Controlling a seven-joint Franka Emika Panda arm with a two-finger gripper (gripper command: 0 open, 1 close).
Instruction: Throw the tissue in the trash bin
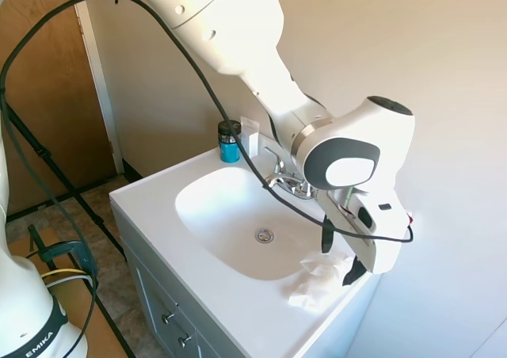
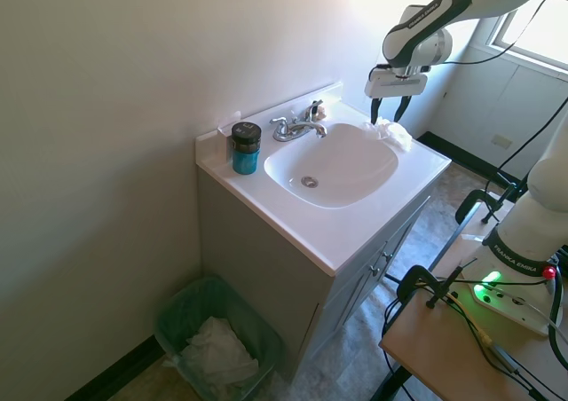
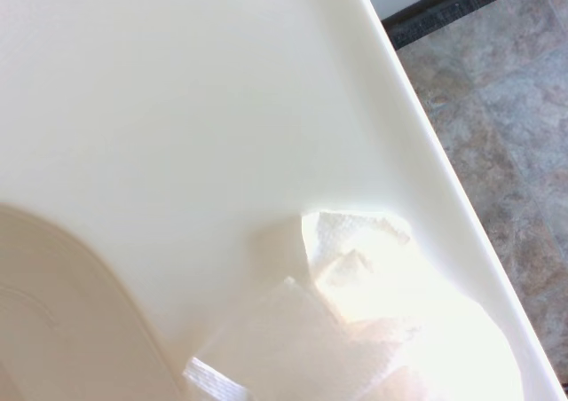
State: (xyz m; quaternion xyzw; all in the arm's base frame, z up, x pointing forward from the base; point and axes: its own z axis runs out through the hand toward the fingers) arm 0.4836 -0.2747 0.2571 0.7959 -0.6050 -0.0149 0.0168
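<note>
The tissue (image 1: 315, 283) (image 2: 394, 133) is a crumpled white wad on the white sink counter (image 1: 238, 302), at the corner beside the basin, near the counter's edge. In the wrist view the tissue (image 3: 373, 330) fills the lower part, close up. My gripper (image 1: 341, 253) (image 2: 389, 111) hangs directly over it, open, with its two dark fingers pointing down and their tips at about the top of the wad. Nothing is held. The trash bin (image 2: 182, 317), lined with a green bag and holding white paper, stands on the floor at the other end of the vanity by the wall.
A chrome faucet (image 1: 289, 182) (image 2: 295, 129) stands behind the basin (image 1: 230, 215). A blue jar with a black lid (image 1: 229, 142) (image 2: 245, 147) and a small white card (image 1: 250, 136) sit at the back. The wall is close behind the gripper.
</note>
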